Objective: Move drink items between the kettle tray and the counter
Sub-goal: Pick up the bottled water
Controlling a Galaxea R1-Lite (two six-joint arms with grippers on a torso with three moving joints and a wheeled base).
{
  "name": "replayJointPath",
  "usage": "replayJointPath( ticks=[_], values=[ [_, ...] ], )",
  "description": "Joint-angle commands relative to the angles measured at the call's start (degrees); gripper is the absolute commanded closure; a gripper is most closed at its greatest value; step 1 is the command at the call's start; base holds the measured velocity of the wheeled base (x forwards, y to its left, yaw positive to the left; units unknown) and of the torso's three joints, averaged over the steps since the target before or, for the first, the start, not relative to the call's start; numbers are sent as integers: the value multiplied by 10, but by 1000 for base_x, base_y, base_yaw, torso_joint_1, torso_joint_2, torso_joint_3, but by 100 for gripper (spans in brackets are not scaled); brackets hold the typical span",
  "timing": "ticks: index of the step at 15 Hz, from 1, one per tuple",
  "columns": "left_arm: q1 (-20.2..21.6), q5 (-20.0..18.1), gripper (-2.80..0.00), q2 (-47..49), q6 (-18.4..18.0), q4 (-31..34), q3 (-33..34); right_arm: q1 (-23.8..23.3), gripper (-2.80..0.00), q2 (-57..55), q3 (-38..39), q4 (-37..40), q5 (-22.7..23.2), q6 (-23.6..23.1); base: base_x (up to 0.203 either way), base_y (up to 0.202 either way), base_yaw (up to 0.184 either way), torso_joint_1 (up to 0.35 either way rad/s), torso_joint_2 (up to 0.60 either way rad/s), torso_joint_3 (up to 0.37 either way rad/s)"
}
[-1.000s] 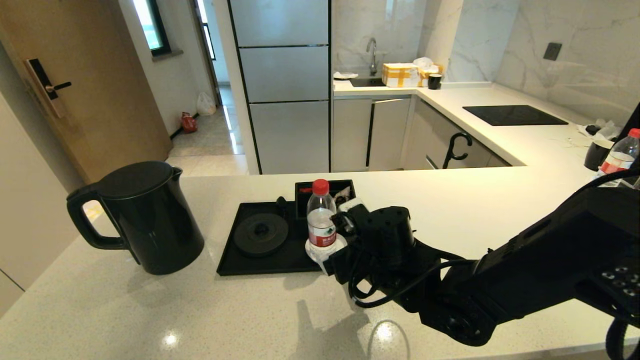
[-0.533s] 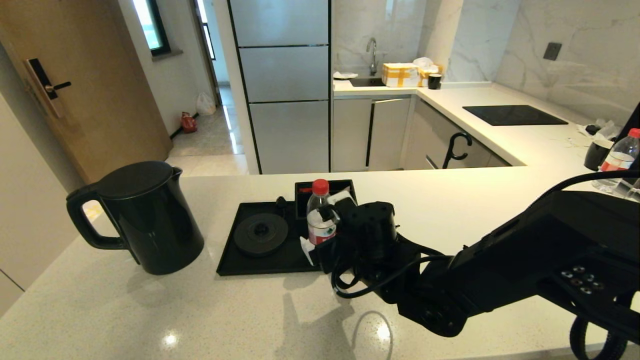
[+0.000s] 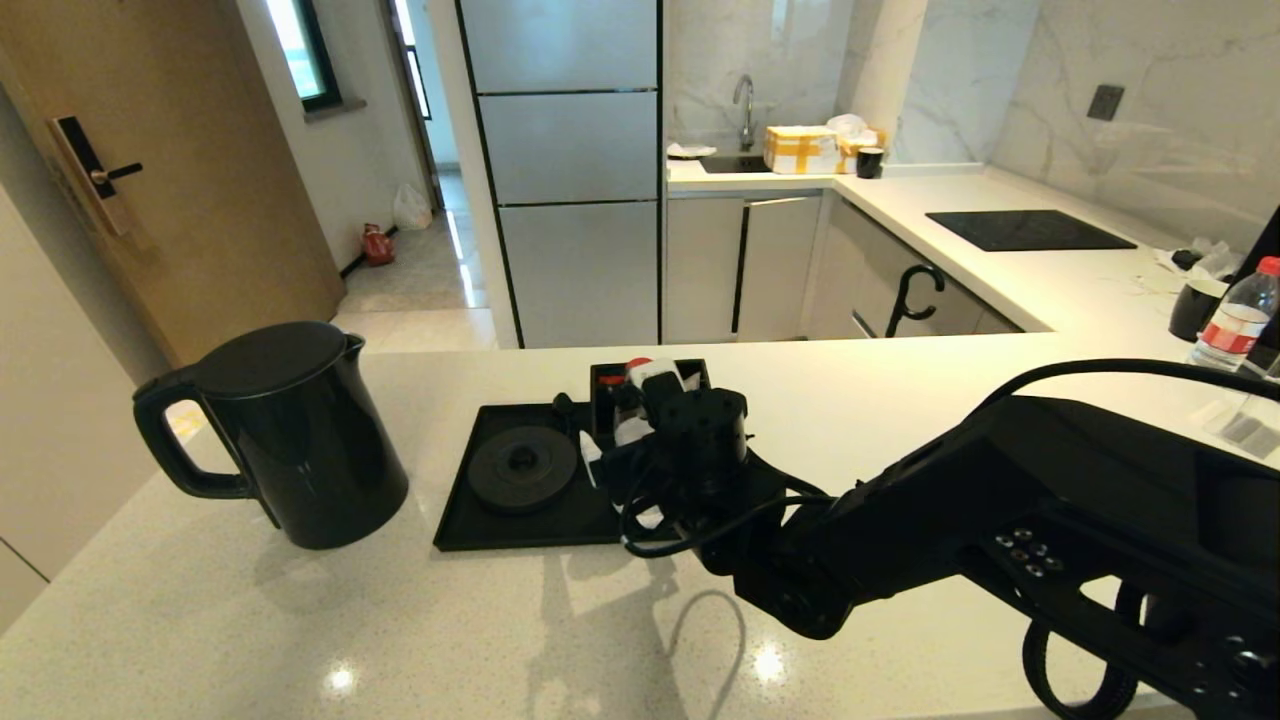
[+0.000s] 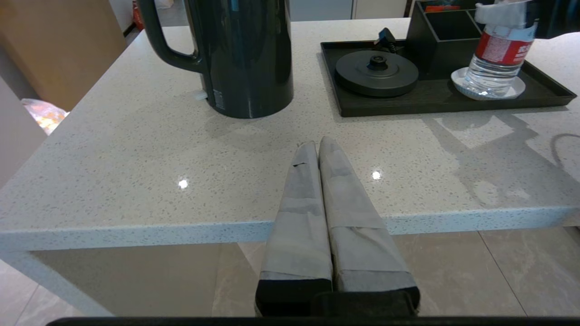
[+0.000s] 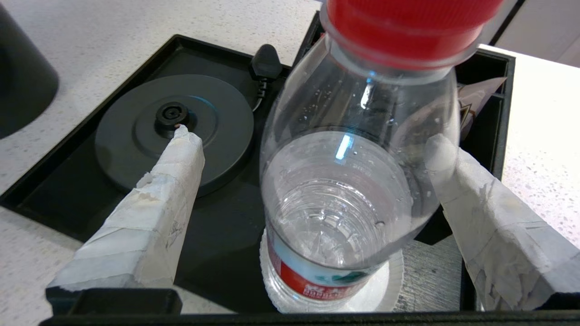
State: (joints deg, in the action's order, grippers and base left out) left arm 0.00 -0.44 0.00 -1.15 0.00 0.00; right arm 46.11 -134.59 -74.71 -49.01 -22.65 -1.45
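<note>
The clear water bottle (image 5: 358, 181) with its red cap (image 3: 636, 364) stands on the white coaster (image 5: 389, 290) in the black kettle tray (image 3: 520, 530). My right gripper (image 5: 309, 138) is open, one taped finger on each side of the bottle's shoulder, with gaps showing. In the head view this gripper (image 3: 622, 415) hides most of the bottle. The black kettle (image 3: 290, 440) stands on the counter (image 3: 400, 620) left of the tray, off its round base (image 3: 522, 468). My left gripper (image 4: 317, 145) is shut and empty, low over the counter's front edge.
A small black divided box (image 4: 446, 27) sits at the tray's back, right behind the bottle. A second bottle (image 3: 1240, 315) and a black cup (image 3: 1192, 310) stand at the far right. The black hob (image 3: 1030, 230) lies on the counter's far leg.
My right arm has reached forward and left, bringing its open fingers from beside the bottle to either side of it. The bottle, kettle and tray have stayed put.
</note>
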Motion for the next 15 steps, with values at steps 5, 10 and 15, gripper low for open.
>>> replayJointPath(
  ticks=[5, 10, 15],
  values=[
    [0, 0, 0, 0, 0, 0, 0, -5, -280, -28, -26, -12, -18, -10, 0, 0, 0, 0, 0, 0],
    [0, 0, 0, 0, 0, 0, 0, -11, -280, -52, -52, -46, -40, -46, 0, 0, 0, 0, 0, 0],
    [0, 0, 0, 0, 0, 0, 0, -13, 0, -58, -57, -48, -41, -54, 0, 0, 0, 0, 0, 0]
  ],
)
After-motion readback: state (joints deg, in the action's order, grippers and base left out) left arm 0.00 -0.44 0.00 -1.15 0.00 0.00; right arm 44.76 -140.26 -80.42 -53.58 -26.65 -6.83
